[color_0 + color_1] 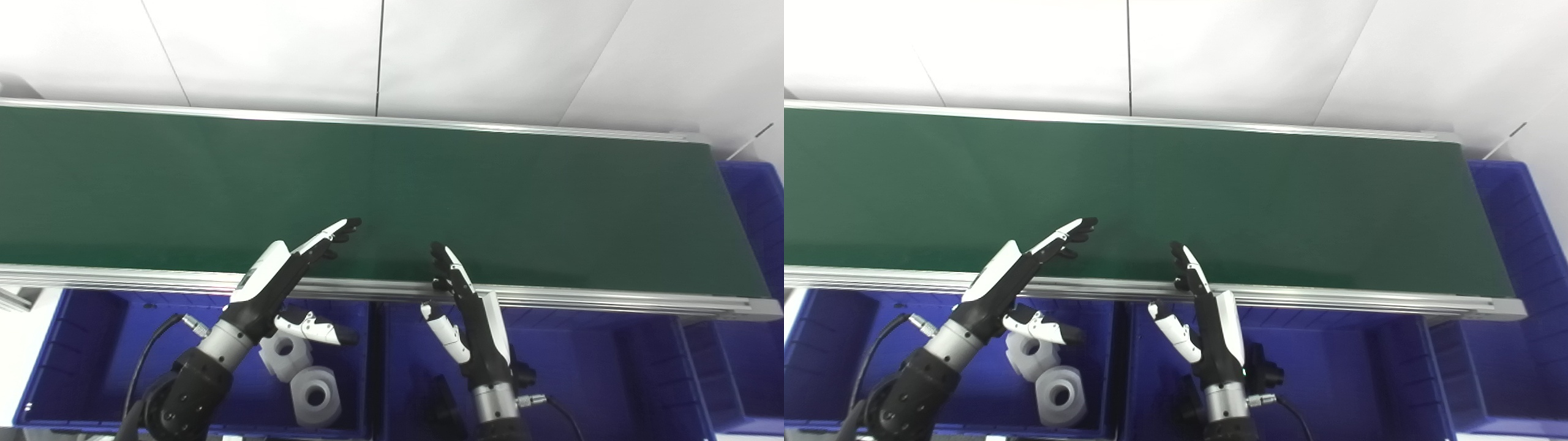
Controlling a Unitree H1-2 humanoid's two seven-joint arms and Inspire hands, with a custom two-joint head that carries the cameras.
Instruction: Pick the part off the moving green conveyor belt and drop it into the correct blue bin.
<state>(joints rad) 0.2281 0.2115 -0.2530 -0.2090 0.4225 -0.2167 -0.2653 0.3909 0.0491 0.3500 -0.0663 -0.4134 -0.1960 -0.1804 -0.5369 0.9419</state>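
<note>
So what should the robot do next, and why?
Probably just wait, holding both hands where they are. The green belt shows no part to grab. The left hand and right hand are open and hold nothing, poised at the belt's near edge. White parts already lie in the left blue bin.

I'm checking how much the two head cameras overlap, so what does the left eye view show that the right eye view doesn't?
Only the left eye view: slightly more of the scene's left side, including a grey patch at the far left wall edge.
Only the right eye view: more of the blue bin past the belt's right end, whose outer rim is cut off in the left eye view.
Both: the bare green conveyor belt, the open left hand and open right hand over its near edge, and white ring-shaped parts in the left near bin.
</note>
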